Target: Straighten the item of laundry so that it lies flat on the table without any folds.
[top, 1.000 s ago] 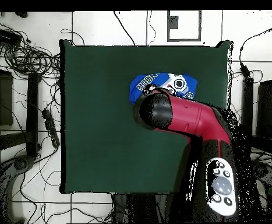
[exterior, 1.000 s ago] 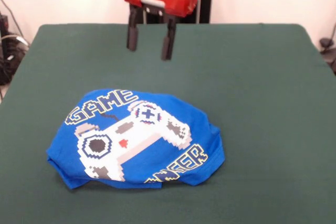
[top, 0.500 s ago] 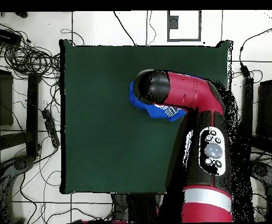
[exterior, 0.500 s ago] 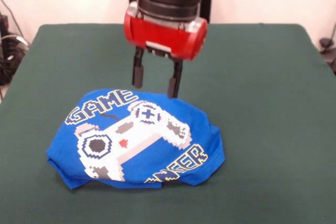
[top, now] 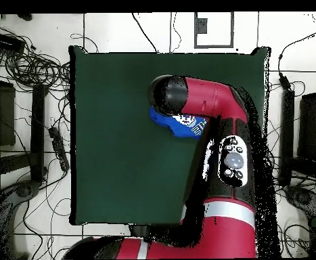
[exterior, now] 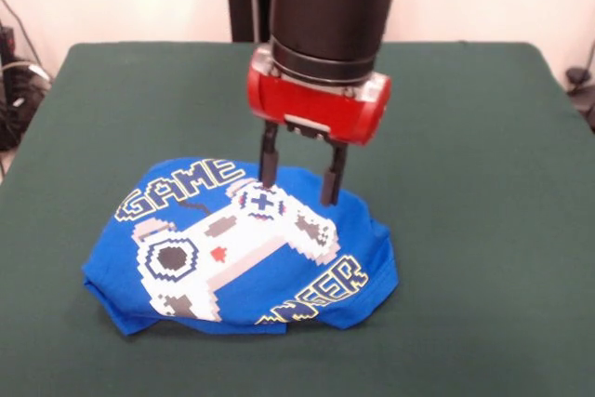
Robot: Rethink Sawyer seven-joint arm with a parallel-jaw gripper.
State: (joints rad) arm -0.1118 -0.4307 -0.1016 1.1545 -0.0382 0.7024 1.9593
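— Over the T-shirt (exterior: 244, 246), we note the gripper (exterior: 299, 178) has come down, jaws spread, empty.
— Agreed; shirt sits bunched near the table's (exterior: 465, 165) front edge, so it still needs straightening.

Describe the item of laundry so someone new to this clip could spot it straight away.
On the large dark green felt table, look below the red and black arm's open hand. The rumpled bright blue T-shirt lies there, the only garment, printed with a white pixel game controller and yellow-outlined lettering.
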